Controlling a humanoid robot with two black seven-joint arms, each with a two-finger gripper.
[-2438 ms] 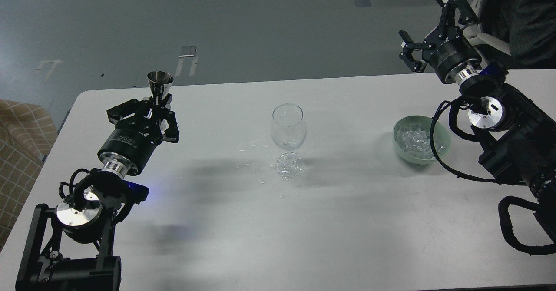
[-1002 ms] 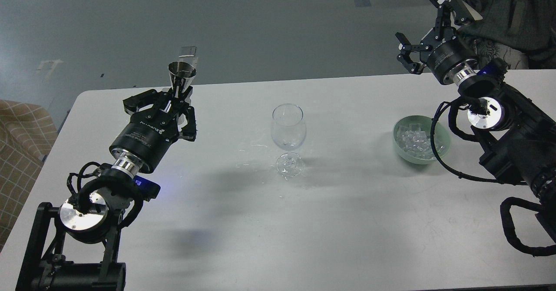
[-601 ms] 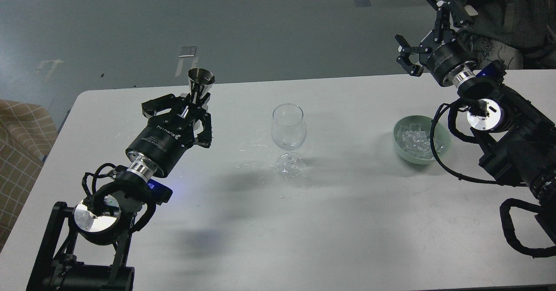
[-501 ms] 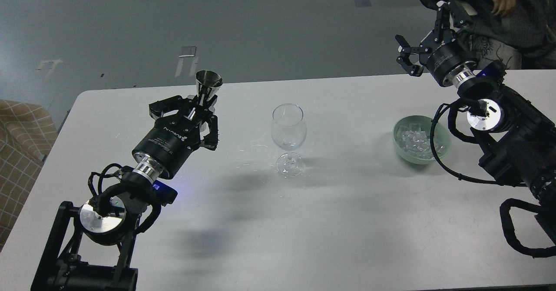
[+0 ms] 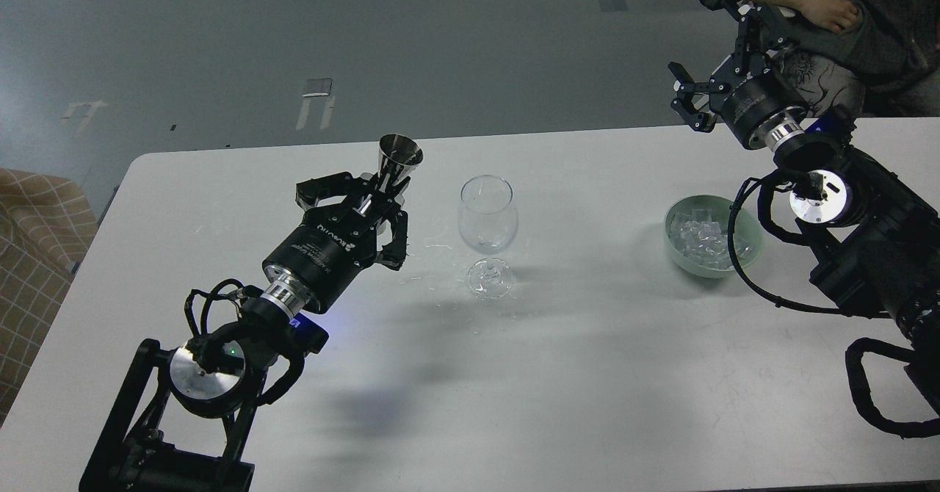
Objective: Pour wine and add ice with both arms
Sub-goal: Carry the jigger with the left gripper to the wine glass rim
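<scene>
Wine: carried, presumably, inside the metal measuring cup; level not visible from the head view. Cup clamped by its narrow waist in the left gripper, upright with a slight lean, just left of the wine glass and not touching it. Glass upright on the tabletop, apparently empty. Scattered droplets visible on the tabletop around the glass foot.

Ice: heaped in the pale green bowl, right of the glass and well apart from it. Right gripper raised beyond the far edge of the tabletop, fingers spread wide, holding nothing. Seated person close behind that gripper.

Judged hazards from this position:

- Collision with the glass. Cup mouth near rim height; sideways travel without lift likely to strike the bowl of the glass and topple it, given the tall stem and small foot.
- Spillage. Tilting before the cup lip sits over the opening sends liquid down the outside wall and onto the tabletop.
- Slip in the grasp. Smooth metal, narrow waist, possibly wet; rotation during the pour may shift the cup.
- Sliding foot. Wet surface reduces grip under the glass on any contact.
- Arm interference. Reaching for ice while the left arm occupies the space over the glass risks contact.
- Proximity of the person to the right gripper.
</scene>
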